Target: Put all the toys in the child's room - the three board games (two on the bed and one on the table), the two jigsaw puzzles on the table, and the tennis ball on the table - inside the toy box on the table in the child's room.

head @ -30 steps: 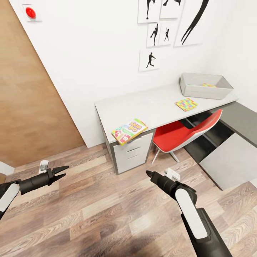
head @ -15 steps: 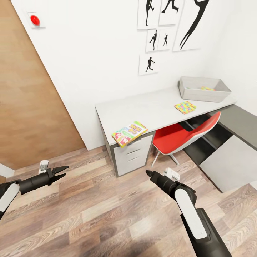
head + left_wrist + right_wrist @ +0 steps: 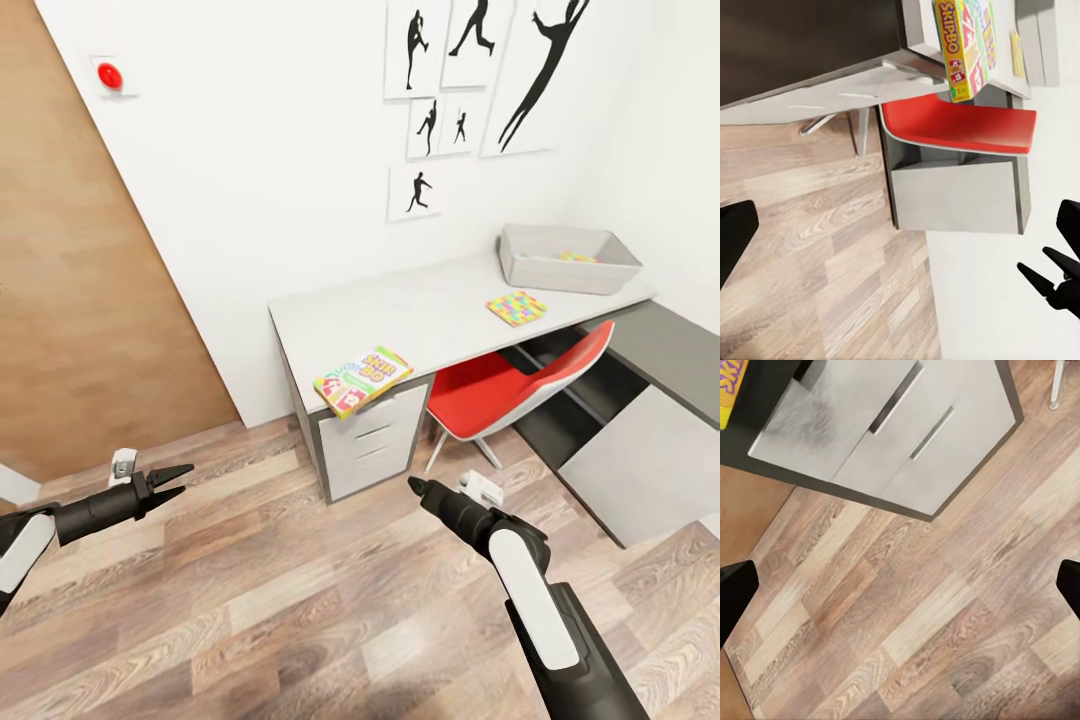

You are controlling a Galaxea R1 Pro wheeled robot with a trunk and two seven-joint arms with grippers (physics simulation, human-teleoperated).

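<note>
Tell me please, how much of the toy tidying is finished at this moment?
Something colourful already lies in the toy box; I cannot tell what. Nothing is in hand: the left gripper is open and empty, and the right gripper hangs over the floor, also open. Left on the desk: the board game at the front edge and the puzzle near the box.

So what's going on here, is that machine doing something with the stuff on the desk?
Nothing is being handled at this moment. The robot stands on the wooden floor facing a grey desk, both arms held low and empty: the left gripper is open, and the right gripper is open too. On the desk lie a colourful Skip-Bo board game box at the front edge and a multicoloured flat puzzle, beside the grey toy box, which already holds something colourful.
</note>
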